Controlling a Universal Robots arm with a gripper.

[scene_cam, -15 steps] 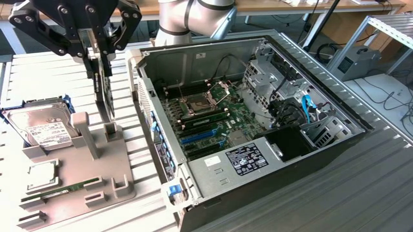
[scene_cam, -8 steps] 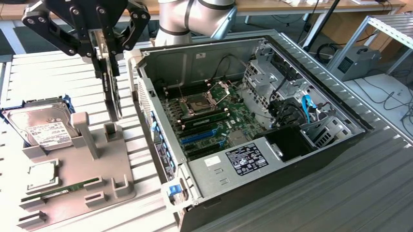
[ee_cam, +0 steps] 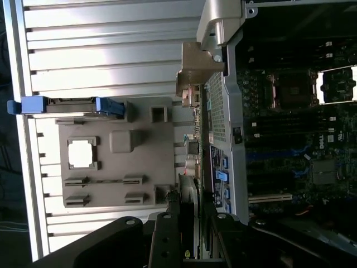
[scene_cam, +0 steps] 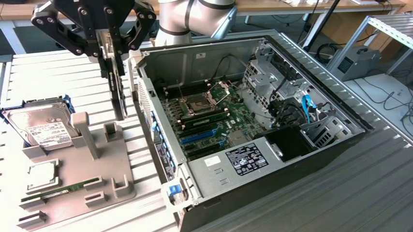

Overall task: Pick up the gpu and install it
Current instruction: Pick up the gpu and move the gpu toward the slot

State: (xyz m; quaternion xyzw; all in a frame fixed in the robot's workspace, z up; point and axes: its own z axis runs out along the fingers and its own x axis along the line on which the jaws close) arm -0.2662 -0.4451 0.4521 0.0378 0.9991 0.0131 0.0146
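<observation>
The gpu [scene_cam: 117,92] hangs edge-on and upright, a thin dark card lifted above the grey holder block [scene_cam: 84,164]. My gripper [scene_cam: 108,46] is shut on its upper edge, just to the exterior view's left of the open computer case [scene_cam: 322,159]. In the wrist view the card's edge [ee_cam: 188,195] runs out from between my black fingers [ee_cam: 167,234], over the gap between the holder [ee_cam: 162,151] and the case wall [ee_cam: 223,111]. The motherboard [scene_cam: 219,121] lies exposed inside the case, with blue expansion slots [scene_cam: 197,135] near the rear wall.
On the holder sit a silver hard drive with a white label [scene_cam: 42,125], a square processor [scene_cam: 40,174] and a slim green RAM stick [scene_cam: 61,189]. Cables and a drive cage [scene_cam: 303,111] fill the case's far side. The table is ribbed metal.
</observation>
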